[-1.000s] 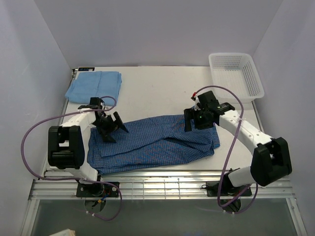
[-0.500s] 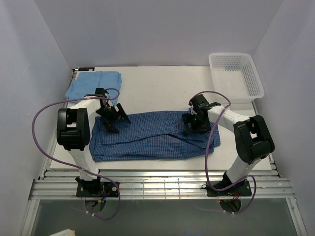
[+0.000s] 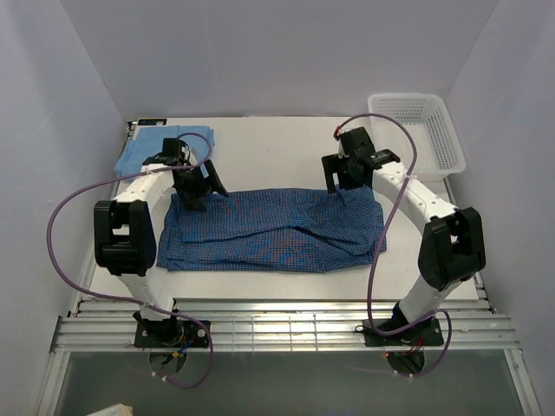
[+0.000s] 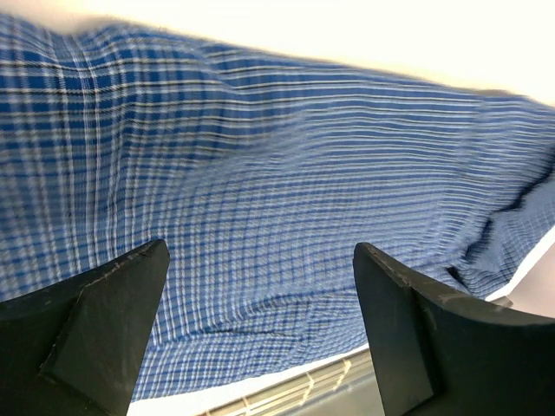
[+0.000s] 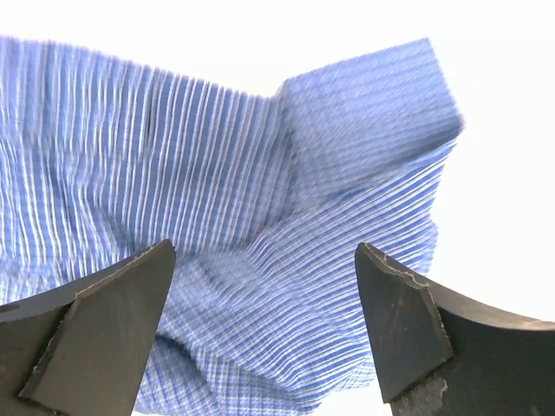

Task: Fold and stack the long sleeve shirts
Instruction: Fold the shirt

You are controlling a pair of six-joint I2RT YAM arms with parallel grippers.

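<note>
The dark blue checked shirt (image 3: 273, 230) lies folded in a long band across the middle of the table. It fills the left wrist view (image 4: 260, 173) and the right wrist view (image 5: 260, 225). My left gripper (image 3: 198, 186) is open above the shirt's far left corner. My right gripper (image 3: 345, 178) is open above its far right corner. Neither holds cloth. The plain light blue shirt (image 3: 156, 149) lies folded at the far left, behind the left gripper.
A white mesh basket (image 3: 416, 134) stands at the far right corner. The table's near edge with metal rails (image 3: 277, 325) runs along the front. White walls close in the left, back and right sides.
Both grippers moved away from me, from the shirt's middle to its far edge. The shirt's near part was carried along and now lies as a flatter, narrower band.
</note>
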